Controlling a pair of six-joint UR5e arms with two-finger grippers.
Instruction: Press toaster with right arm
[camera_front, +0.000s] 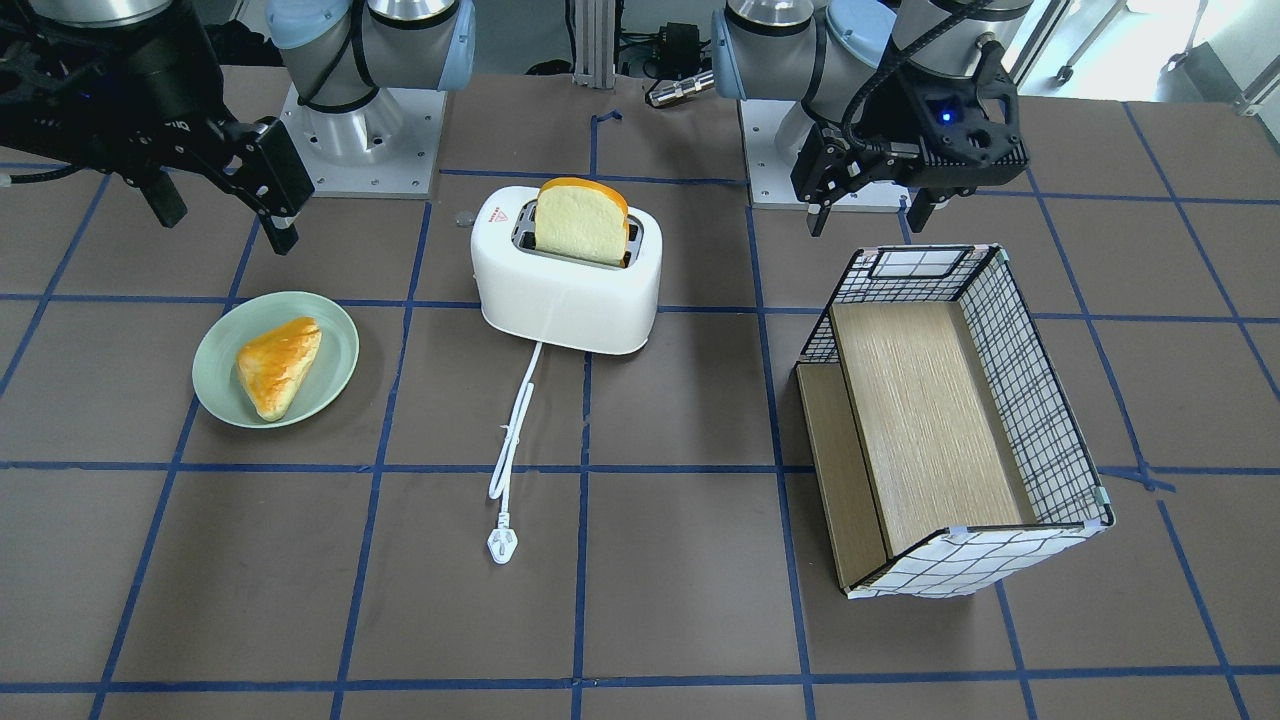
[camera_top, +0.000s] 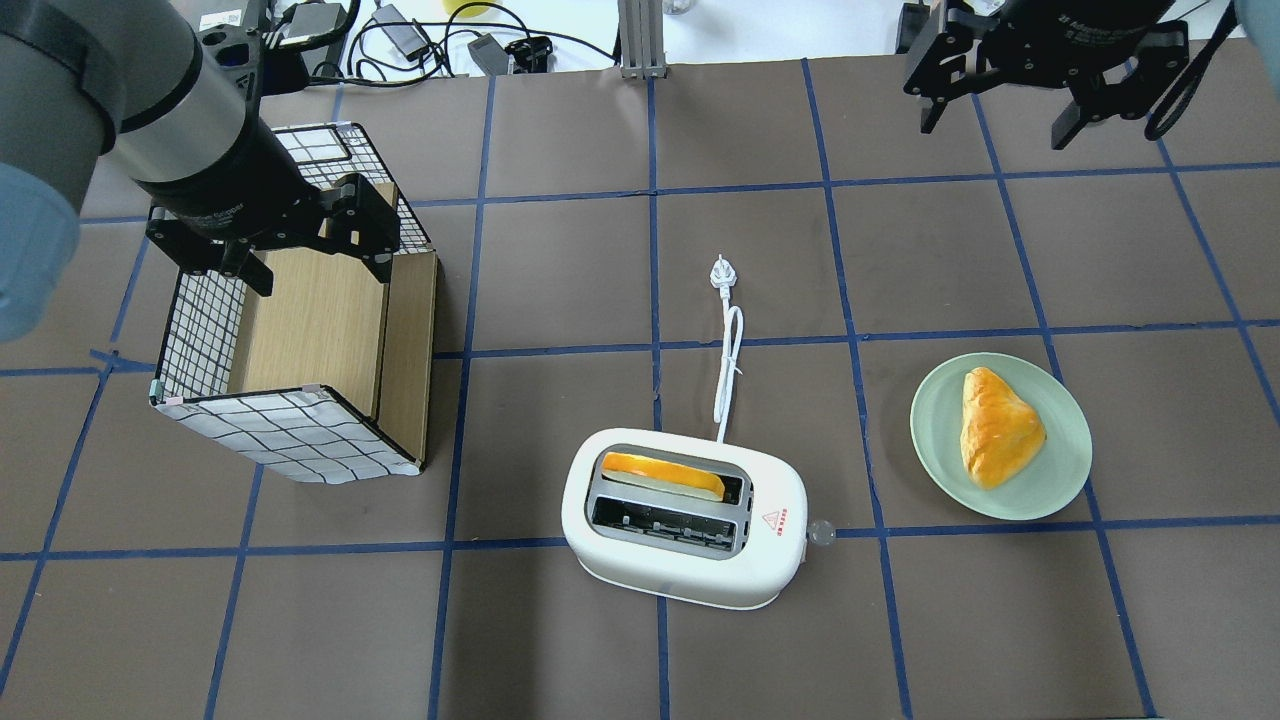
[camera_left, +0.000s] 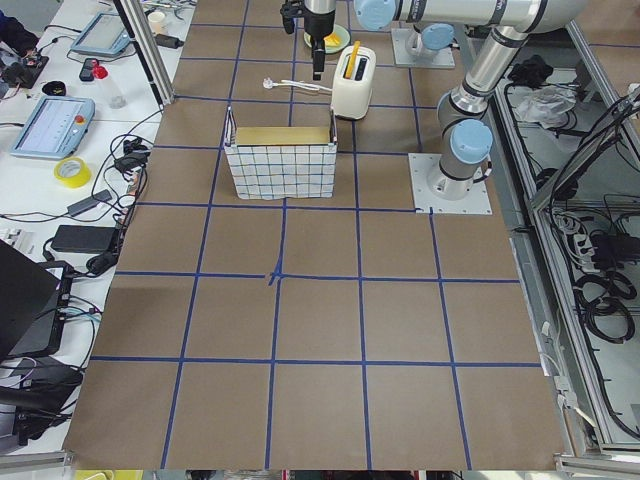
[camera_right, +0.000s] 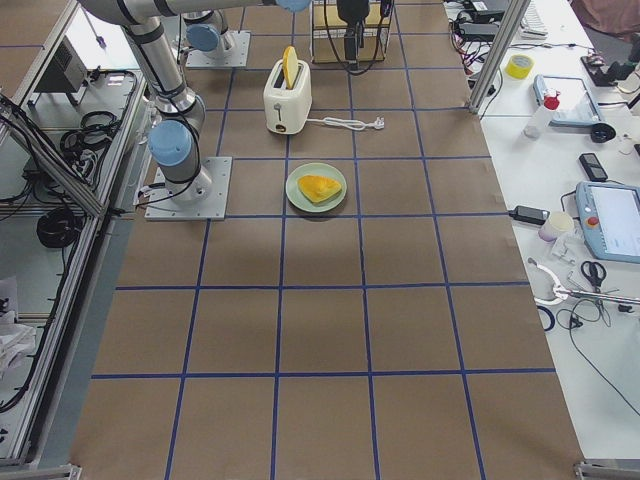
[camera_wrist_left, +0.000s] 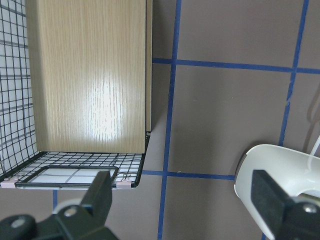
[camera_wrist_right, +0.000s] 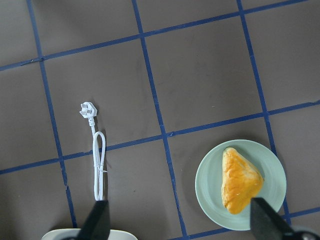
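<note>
The white toaster (camera_front: 570, 295) stands mid-table with a bread slice (camera_front: 580, 225) upright in one slot. Its small lever knob (camera_top: 820, 532) sticks out on the end that carries the red triangle mark. Its cord and plug (camera_front: 500, 545) lie on the table. My right gripper (camera_top: 997, 122) is open and empty, raised above the table near the toaster and the plate. In the right wrist view the gripper (camera_wrist_right: 180, 222) looks down on the plug and the toaster's edge (camera_wrist_right: 85, 234). My left gripper (camera_top: 318, 270) is open and empty over the grid-patterned box.
A green plate (camera_top: 935, 440) with a golden pastry (camera_top: 995, 425) sits to the toaster's right in the overhead view. The grid-patterned box (camera_top: 200, 330) with wooden boards lies on its side at the left. Blue tape lines cross the brown table.
</note>
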